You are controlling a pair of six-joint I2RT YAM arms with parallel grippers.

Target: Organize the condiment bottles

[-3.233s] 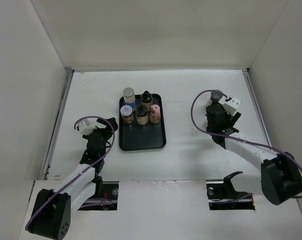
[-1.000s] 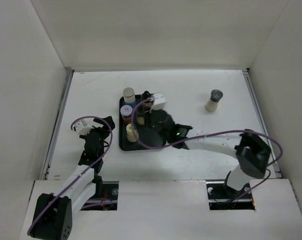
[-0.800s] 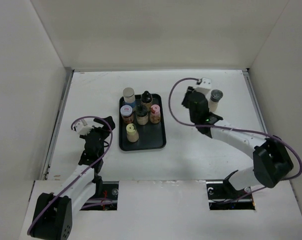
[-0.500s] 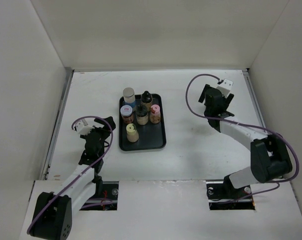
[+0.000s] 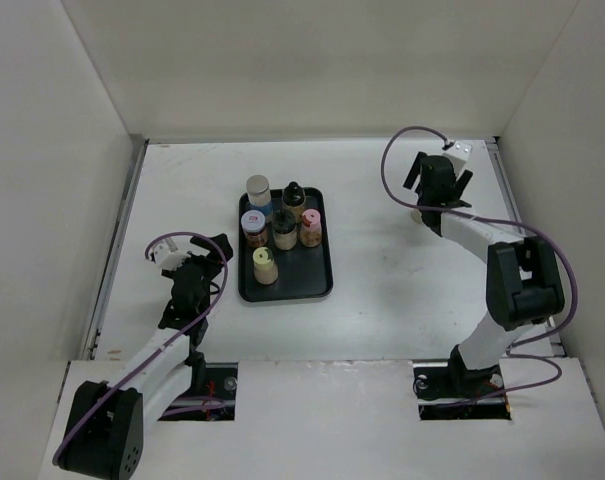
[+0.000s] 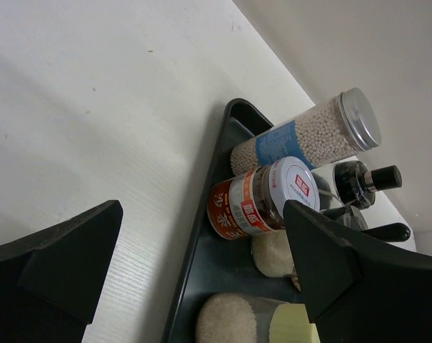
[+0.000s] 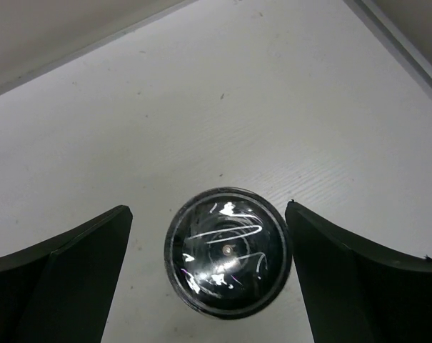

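Several condiment bottles stand in the black tray [image 5: 317, 280]: silver cap [image 5: 258, 187], black cap [image 5: 294, 194], purple-blue cap [image 5: 253, 222], pink cap [image 5: 311, 221], cream cap [image 5: 265, 265]. My right gripper [image 5: 437, 188] is open at the far right. It hangs straight above the dark grey-capped bottle [image 7: 228, 250], whose cap shows between the open fingers [image 7: 73, 271] without touching them. My left gripper [image 5: 200, 258] is open and empty left of the tray. Its wrist view shows the silver-capped bottle [image 6: 308, 136], the purple-blue-capped jar [image 6: 262, 204] and the cream-capped bottle [image 6: 237, 321].
White walls close the table on the left, back and right. A raised table edge [image 7: 401, 39] runs close to the right gripper. The tray's near half [image 5: 302, 285] is bare beside the cream-capped bottle.
A cream-capped bottle now stands at the tray's front left. My right arm swung from the tray back to the far right, over the dark grey-capped bottle. The left arm has not moved.
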